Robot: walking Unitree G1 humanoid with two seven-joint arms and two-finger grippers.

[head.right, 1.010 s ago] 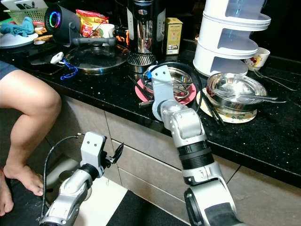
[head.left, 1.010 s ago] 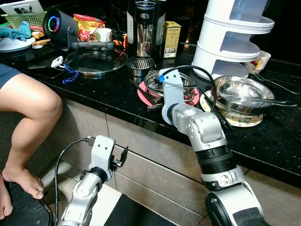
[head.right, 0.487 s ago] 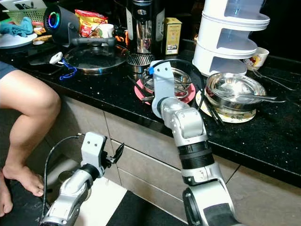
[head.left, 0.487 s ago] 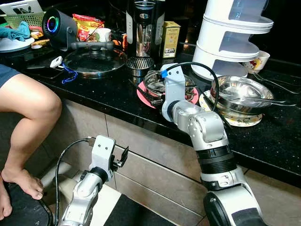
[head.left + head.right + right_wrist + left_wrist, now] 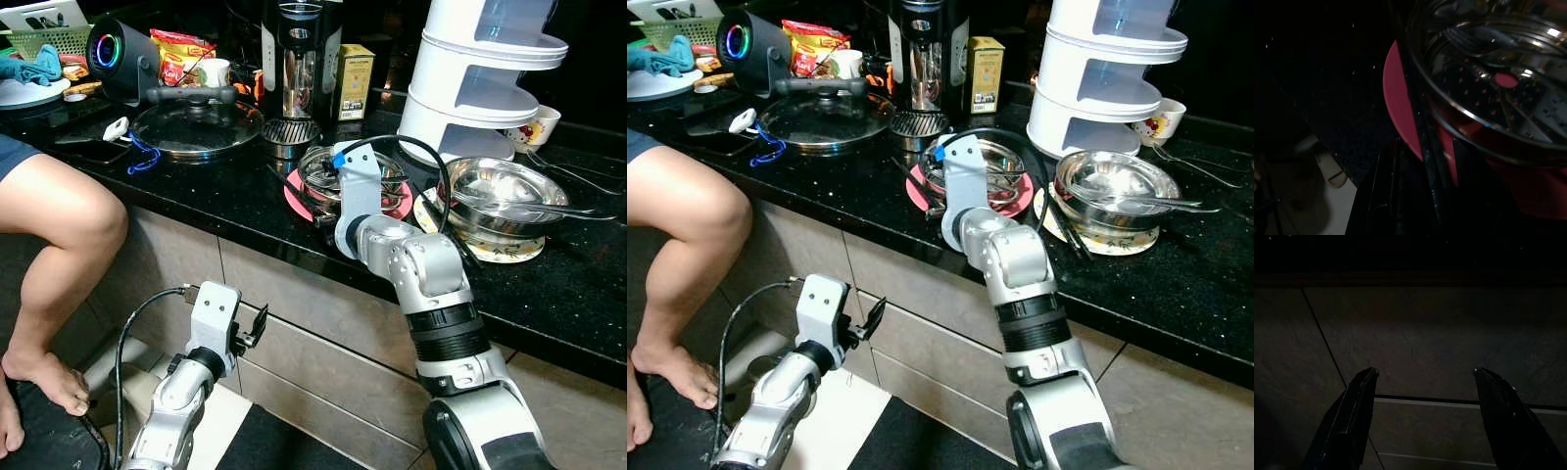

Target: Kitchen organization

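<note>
right claw [image 5: 1422,152] clamped on chopsticks [image 5: 1425,142] | black counter [image 5: 225,191]; left claw [image 5: 1425,382] apart

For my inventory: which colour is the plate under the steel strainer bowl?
Pink plate; right wrist view shows it best.

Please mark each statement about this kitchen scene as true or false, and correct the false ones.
1. The right gripper is at the edge of the pink plate. True.
2. The left gripper is shut on a cup. False: it is open, low before the cabinet front.
3. A glass lid lies on the counter. True.
4. The white stacked container stands on the floor. False: it stands on the counter.
</note>
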